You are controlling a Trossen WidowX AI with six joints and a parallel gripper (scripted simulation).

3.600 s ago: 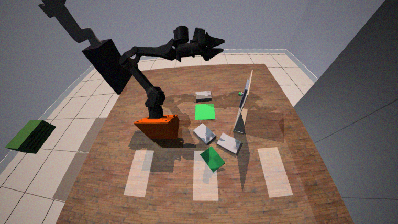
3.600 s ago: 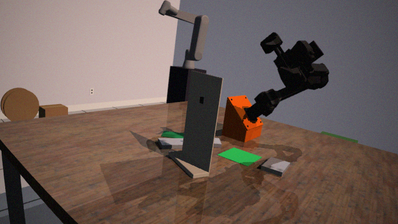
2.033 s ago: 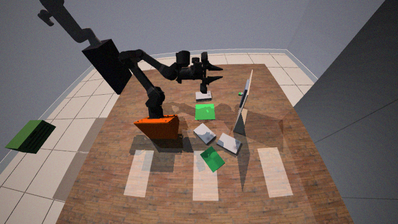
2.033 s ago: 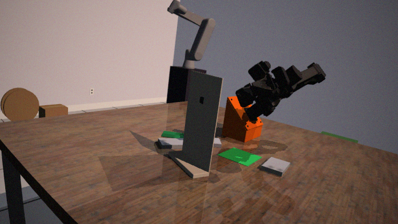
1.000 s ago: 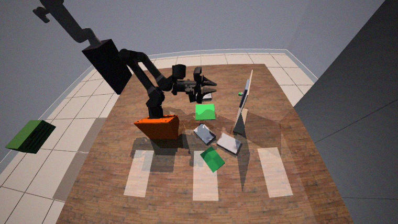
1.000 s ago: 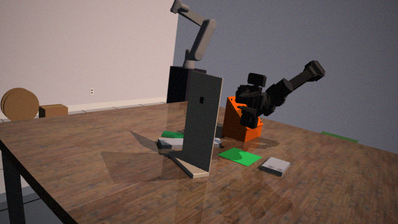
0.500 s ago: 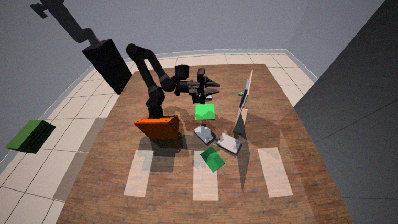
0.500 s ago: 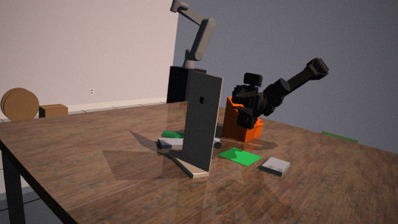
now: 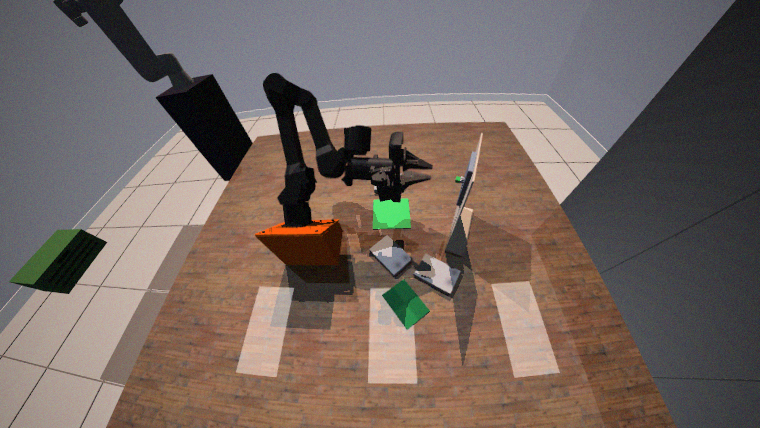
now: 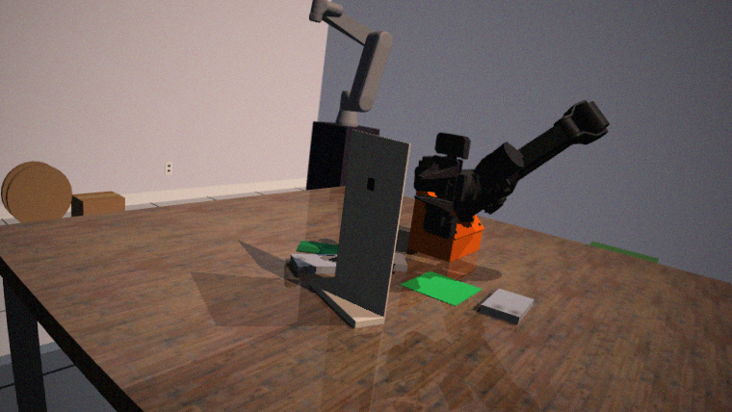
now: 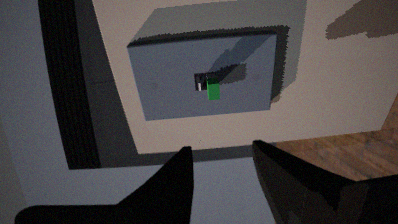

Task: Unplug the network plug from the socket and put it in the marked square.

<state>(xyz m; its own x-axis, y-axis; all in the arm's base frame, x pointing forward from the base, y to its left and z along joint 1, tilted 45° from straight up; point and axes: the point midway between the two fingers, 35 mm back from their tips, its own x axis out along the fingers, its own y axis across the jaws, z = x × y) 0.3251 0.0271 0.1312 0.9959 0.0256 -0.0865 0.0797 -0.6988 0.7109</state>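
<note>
- Right now your claw (image 11: 222,160) is partly open and holds nothing, its two dark fingers apart.
- Ahead of the claw, well apart from it, the green plug (image 11: 214,91) sits in its socket (image 11: 201,81) on the upright panel (image 11: 202,75).
- Below the claw lies the green marked square (image 9: 391,213) on the table (image 9: 329,340).

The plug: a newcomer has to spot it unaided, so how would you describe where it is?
Find the upright panel on the table. On the face toward the arm sits a grey block. The plug juts from its middle, the only small bright green piece there.
</note>
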